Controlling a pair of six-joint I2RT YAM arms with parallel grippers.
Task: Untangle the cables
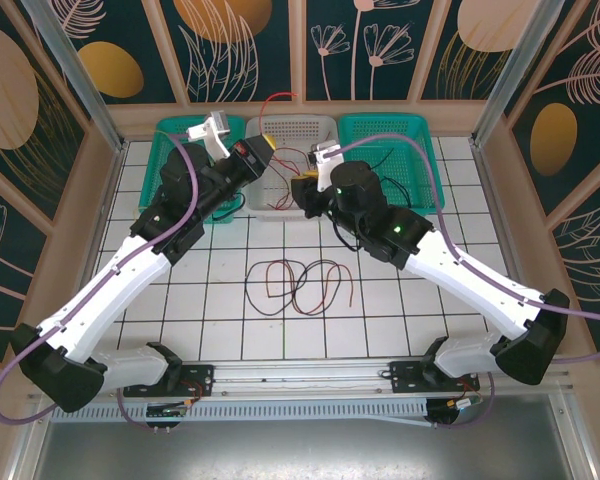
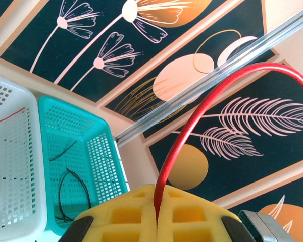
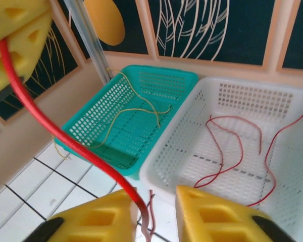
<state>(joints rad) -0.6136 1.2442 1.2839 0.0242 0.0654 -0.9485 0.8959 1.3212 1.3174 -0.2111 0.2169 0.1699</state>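
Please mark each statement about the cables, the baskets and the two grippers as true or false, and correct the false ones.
1. The left gripper has its jaws shut on a red cable. True.
2. The white basket holds yellow cables. False: it holds loose red cables. The yellow cables lie in the teal basket beside it.
3. A tangle of black and red cables lies on the tiled table. True.
4. The right gripper has its jaws pressed together with no gap. False: a gap shows between its jaws, and the red cable passes close by one finger.
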